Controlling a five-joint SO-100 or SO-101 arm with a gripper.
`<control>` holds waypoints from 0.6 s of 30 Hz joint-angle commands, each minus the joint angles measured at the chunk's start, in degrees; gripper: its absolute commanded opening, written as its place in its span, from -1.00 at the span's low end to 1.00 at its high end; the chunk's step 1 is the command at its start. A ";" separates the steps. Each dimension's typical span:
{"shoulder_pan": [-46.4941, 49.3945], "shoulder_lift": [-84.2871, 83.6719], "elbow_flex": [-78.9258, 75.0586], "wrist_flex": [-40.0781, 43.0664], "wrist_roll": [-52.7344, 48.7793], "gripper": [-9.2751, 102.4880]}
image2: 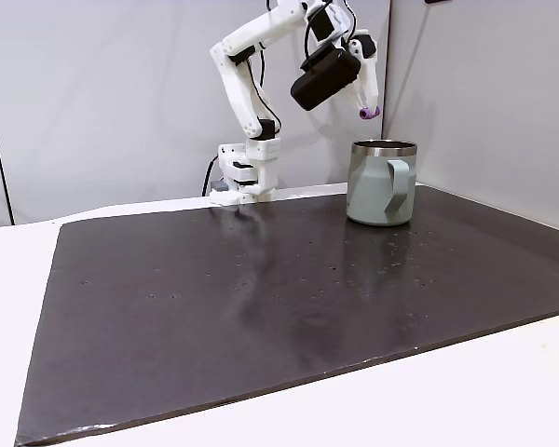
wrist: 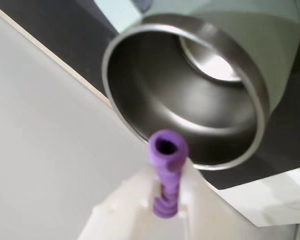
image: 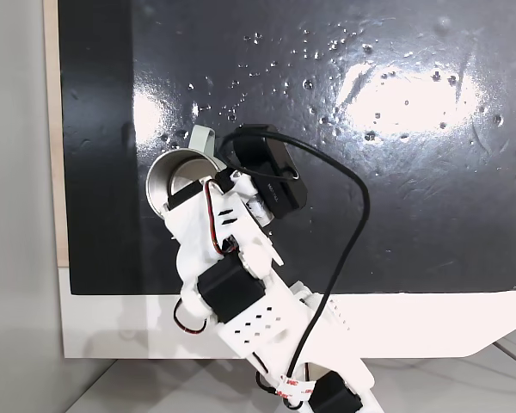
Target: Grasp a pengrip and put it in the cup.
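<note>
The carry is nearly done and the release is what remains: the hand [image2: 366,110] is closed on the pengrip [wrist: 166,172], which sticks out from between the two white fingers [wrist: 127,200] with its open purple end leading, as the wrist view shows. In a fixed view from the side the pengrip [image2: 367,113] hangs above the cup [image2: 382,182], slightly left of the rim's centre and clear of the steel edge, while the cup stands upright on the dark mat [image2: 261,298] at the far right of the table [image2: 503,391], handle facing the camera. My judgement is that the next move calls for a small shift further over the mouth, perhaps a little lower, and then opening the fingers so the piece drops inside instead of bouncing off the rim. Several things are hard to read: in a fixed view from above, the arm and its black camera box [image: 271,172] cover much of the cup [image: 176,176], the fingertips are hidden there, and the wrist view is blurred near the fingers, so the grip depth cannot be judged.
</note>
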 commanded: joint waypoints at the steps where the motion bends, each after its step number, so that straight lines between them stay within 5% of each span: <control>1: 1.05 -0.18 -4.04 -2.37 0.44 -0.84; 9: 0.26 -2.02 -3.87 -4.83 0.18 -0.83; 14: 0.26 -1.41 -1.85 -5.01 0.18 -0.41; 18: 0.26 -1.32 -1.67 -5.27 0.18 -0.30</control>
